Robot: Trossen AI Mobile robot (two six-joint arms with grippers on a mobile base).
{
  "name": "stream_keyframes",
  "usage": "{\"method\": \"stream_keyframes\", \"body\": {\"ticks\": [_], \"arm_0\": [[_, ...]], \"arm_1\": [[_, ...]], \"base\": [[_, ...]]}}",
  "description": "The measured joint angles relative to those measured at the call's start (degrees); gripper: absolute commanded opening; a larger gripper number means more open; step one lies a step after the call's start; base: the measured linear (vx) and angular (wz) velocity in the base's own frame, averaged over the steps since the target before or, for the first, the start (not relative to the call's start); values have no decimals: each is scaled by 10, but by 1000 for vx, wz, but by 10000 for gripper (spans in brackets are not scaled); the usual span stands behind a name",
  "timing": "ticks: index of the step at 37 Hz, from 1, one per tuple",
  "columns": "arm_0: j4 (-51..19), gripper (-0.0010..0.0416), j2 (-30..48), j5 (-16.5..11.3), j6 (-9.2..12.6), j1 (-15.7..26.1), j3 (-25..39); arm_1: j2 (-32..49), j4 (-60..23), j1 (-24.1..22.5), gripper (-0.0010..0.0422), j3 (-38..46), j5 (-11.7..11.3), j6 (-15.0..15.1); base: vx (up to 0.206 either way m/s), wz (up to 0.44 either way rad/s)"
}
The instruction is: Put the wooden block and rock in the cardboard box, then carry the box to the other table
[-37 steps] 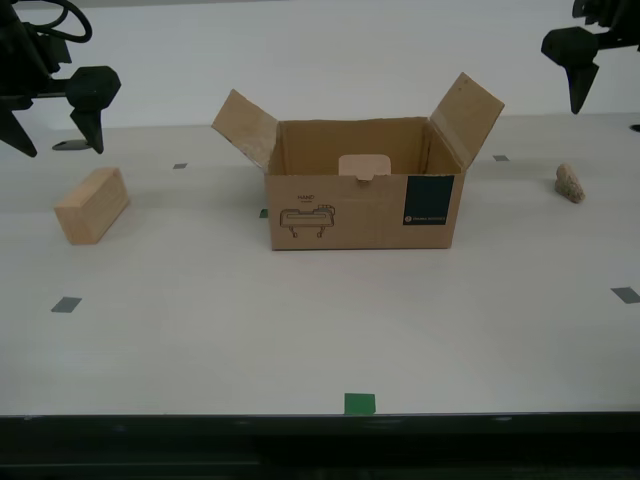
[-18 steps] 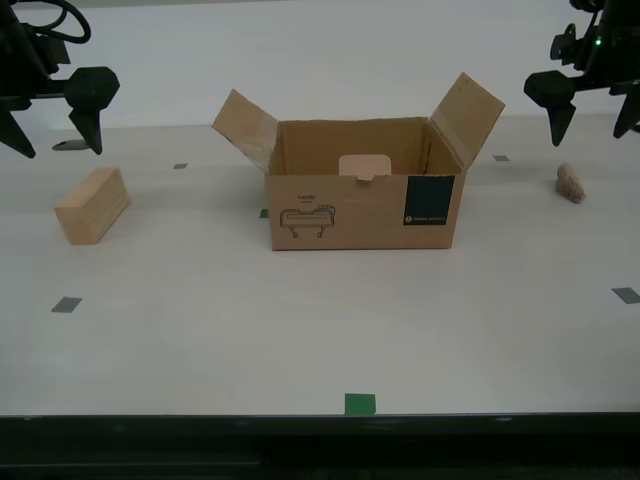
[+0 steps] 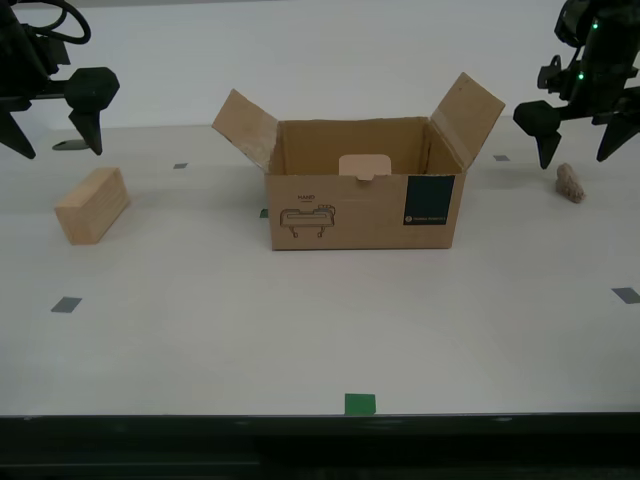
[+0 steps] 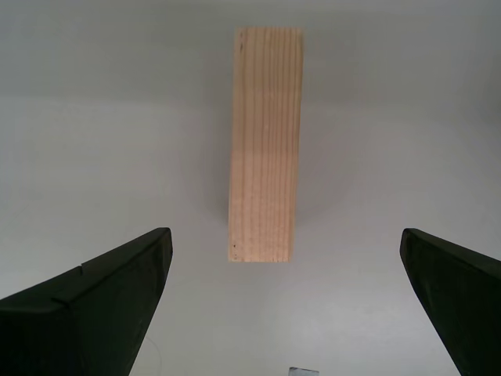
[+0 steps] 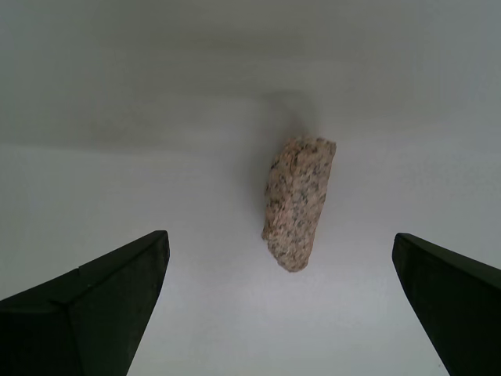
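While nothing is packed yet, the exterior view shows the cardboard box [image 3: 362, 198] open, between the wooden block [image 3: 92, 205] and the rock [image 3: 570, 182]. Second wrist view: my second gripper [image 4: 293, 301] gapes wide, empty, above the block. First wrist view: my first gripper [image 5: 286, 301] likewise, above the rock.

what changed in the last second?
My first gripper came down and toward the exterior view's left, and now hangs open just above the rock, touching nothing. My second gripper stayed open above the wooden block. Block, rock and the cardboard box did not move; nothing was gripped or let go.
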Motion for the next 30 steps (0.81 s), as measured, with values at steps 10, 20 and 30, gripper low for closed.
{"method": "stream_keyframes", "body": {"ticks": [10, 20, 30], "arm_0": [[23, 398, 8, 0, 0, -4, 12], [57, 391, 29, -1, -1, -15, -3], [79, 382, 67, -2, -3, -17, -3]], "arm_1": [[0, 0, 0, 400, 0, 0, 0], [0, 2, 0, 400, 0, 2, 0], [0, 6, 0, 400, 0, 2, 0]], "base": [[0, 0], [0, 0], [0, 0]]}}
